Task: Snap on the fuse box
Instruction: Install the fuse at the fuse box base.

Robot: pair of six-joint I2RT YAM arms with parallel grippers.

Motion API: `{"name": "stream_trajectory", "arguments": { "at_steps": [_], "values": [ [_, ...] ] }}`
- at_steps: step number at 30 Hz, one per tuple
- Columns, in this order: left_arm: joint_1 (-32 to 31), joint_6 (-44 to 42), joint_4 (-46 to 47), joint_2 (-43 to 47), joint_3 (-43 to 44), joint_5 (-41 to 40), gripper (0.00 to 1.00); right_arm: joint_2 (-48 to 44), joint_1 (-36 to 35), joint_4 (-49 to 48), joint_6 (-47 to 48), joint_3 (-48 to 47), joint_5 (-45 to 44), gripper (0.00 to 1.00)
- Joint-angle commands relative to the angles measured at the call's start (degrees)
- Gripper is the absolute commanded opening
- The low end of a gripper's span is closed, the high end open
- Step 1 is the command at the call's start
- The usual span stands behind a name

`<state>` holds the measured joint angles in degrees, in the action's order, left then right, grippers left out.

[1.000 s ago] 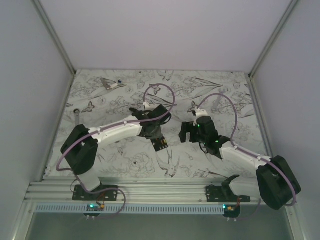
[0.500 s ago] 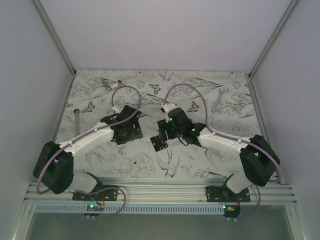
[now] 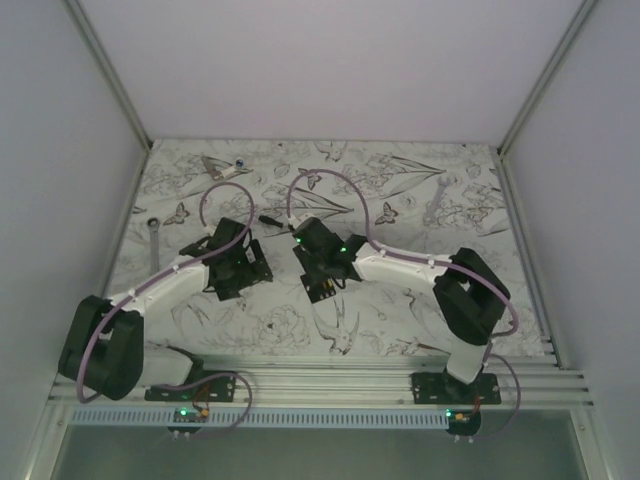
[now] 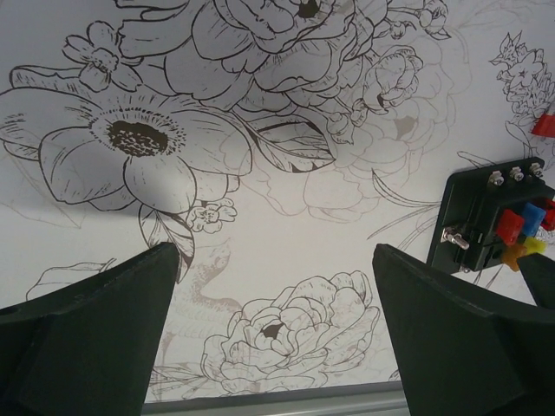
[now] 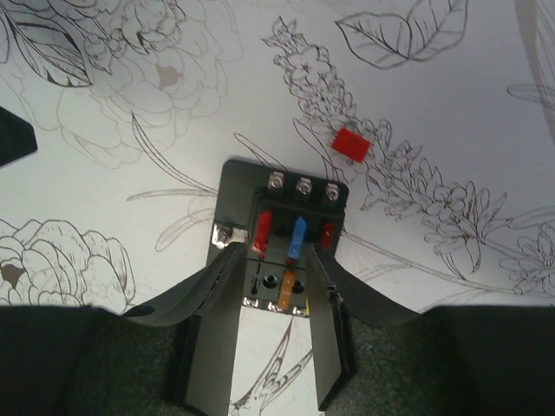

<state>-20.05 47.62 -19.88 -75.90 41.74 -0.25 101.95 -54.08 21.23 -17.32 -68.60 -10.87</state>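
Note:
The fuse box [image 5: 282,232] is a small black block with red, blue and orange fuses in its top, lying flat on the flower-patterned table. My right gripper [image 5: 277,269] has its jaws partly closed above the box's near half. From above, the fuse box [image 3: 322,288] pokes out just below the right gripper [image 3: 320,270]. My left gripper [image 3: 240,265] hangs to the left of it, apart from it. Its fingers [image 4: 95,338] stand wide over bare table, with the fuse box [image 4: 490,217] at that view's right edge.
A loose red fuse [image 5: 352,144] lies just beyond the box. A black-handled screwdriver [image 3: 270,220] lies behind the grippers. One wrench [image 3: 153,240] lies at the far left and another [image 3: 435,200] at the back right. An aluminium rail [image 3: 320,380] runs along the near edge.
My left gripper has opened and drawn back to the left, away from the fuse box. My right arm has swung left over the box and its jaws have narrowed above it.

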Motion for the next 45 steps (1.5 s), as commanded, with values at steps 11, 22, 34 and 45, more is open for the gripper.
{"name": "stream_trajectory", "arguments": {
  "at_steps": [11, 22, 34, 45],
  "values": [
    [2.0, -2.4, 1.1, 5.0, -2.9, 2.0, 1.00, 6.8, -2.9, 7.1, -2.3, -9.6, -6.9, 0.27],
    [2.2, -2.2, 1.2, 5.4, -3.1, 2.5, 1.00, 8.5, -2.9, 7.2, -2.6, -9.9, -5.4, 0.22],
    [2.2, -2.1, 1.2, 5.8, -3.3, 3.0, 1.00, 10.1, -1.5, 8.4, -5.0, -9.6, -2.4, 0.00],
    [2.2, -2.0, 1.2, 5.9, -3.4, 3.2, 1.00, 14.3, 2.1, 10.3, -5.3, -5.5, -1.5, 0.00]
  ]
}}
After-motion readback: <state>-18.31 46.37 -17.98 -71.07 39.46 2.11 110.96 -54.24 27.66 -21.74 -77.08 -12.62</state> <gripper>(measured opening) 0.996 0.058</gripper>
